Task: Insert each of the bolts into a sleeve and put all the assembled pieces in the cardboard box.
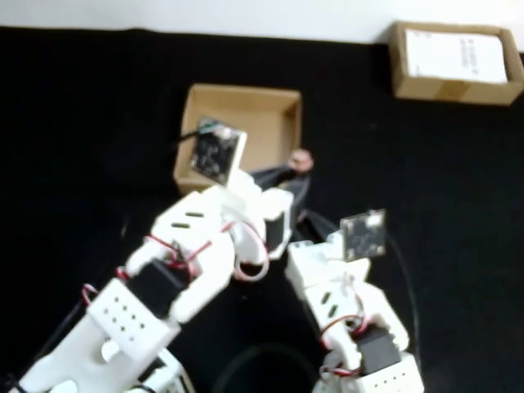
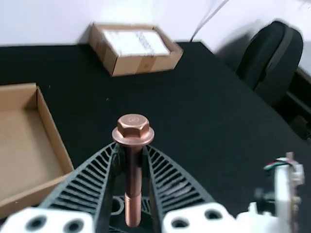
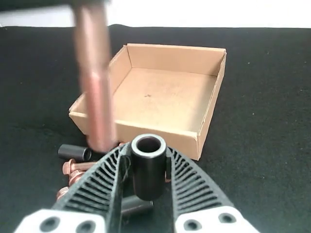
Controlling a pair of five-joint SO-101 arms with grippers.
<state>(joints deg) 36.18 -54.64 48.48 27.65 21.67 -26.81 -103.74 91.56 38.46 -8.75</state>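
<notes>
My left gripper [image 2: 130, 160] is shut on a copper bolt [image 2: 131, 170], hex head up at the fingertips; its head [image 1: 300, 160] pokes out just right of the open cardboard box [image 1: 274, 106]. My right gripper [image 3: 147, 165] is shut on a black sleeve [image 3: 147, 167], bore facing up. The held bolt's shank [image 3: 95, 77] hangs close beside that sleeve, its tip a little to one side of the opening. More copper bolts [image 3: 73, 170] and black sleeves [image 3: 74, 153] lie on the mat in front of the box [image 3: 160, 97].
An open cardboard carton [image 1: 454, 61] with white printed paper in it sits at the back right. The table is covered with a black mat [image 1: 426, 180]. The two arms stand close together near the front centre. A black chair [image 2: 272, 58] stands beyond the table.
</notes>
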